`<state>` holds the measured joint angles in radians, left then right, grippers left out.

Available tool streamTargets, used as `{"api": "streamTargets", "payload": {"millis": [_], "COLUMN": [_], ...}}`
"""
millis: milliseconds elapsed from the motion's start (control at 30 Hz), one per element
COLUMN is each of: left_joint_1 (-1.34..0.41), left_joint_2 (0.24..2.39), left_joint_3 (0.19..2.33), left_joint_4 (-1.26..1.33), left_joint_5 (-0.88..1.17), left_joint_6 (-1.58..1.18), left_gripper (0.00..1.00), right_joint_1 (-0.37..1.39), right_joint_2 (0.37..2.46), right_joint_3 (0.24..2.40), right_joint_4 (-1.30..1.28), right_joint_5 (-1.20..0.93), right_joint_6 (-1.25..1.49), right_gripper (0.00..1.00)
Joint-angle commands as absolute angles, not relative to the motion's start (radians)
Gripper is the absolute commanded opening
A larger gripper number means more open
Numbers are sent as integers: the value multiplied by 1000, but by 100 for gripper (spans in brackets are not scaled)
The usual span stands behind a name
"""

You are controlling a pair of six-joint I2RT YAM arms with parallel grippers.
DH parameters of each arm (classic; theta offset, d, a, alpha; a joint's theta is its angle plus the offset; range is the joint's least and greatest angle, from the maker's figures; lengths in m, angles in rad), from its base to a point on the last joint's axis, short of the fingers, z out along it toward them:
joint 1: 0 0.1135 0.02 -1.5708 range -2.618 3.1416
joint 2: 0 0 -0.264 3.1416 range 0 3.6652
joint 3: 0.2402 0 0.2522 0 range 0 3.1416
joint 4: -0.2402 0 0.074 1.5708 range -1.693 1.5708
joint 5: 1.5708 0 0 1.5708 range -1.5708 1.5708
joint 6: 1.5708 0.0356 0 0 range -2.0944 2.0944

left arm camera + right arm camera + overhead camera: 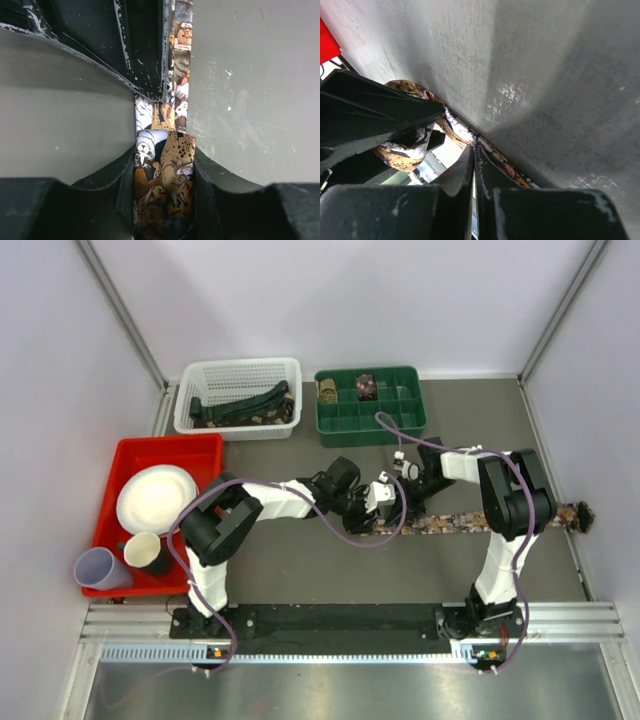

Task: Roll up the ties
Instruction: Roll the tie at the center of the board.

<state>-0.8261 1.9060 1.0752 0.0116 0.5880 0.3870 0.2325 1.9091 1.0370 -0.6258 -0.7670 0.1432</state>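
A brown animal-print tie lies flat across the right half of the table, its far end near the right wall. My left gripper is part open around the tie's rolled end. In the left wrist view the coil sits between my left gripper's fingers, and the strip runs away from it. My right gripper is just beyond the coil. In the right wrist view my right gripper is shut, its fingertips touching the strip beside the coil.
A white basket at the back left holds dark ties. A green compartment bin beside it holds rolled ties. A red tray on the left carries a plate and cups. Purple cables hang between the arms.
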Motion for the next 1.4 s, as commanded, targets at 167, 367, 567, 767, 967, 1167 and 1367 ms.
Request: {"api": "streamTargets", "payload": {"millis": [167,367,567,767,967,1167,1367], "left_joint_1": [-839,-839,-839,-839,-841,-828,-772], "left_joint_2": [1941,1945,1937,1936,1930,1892,1807], "left_joint_3": [1078,1077,1068,1063,1058,1035,939], "left_joint_4": [5,-21,-18,-15,-18,-22,110], "left_joint_5": [560,551,549,549,546,546,597], "left_joint_6": [416,425,423,422,425,408,325], "left_gripper": [41,41,41,41,41,60,73], "right_joint_1": [229,227,236,265,284,246,244], "right_joint_2": [1804,1776,1813,1865,1888,1885,1894], "right_joint_3": [1049,1054,1042,1017,1022,1029,1022], "right_joint_4": [-670,-677,-618,-503,-501,-595,-568], "right_joint_5": [-836,-949,-989,-999,-967,-873,-778], "right_joint_6": [93,126,184,261,258,167,129], "right_gripper": [23,42,49,46,8,0,0]}}
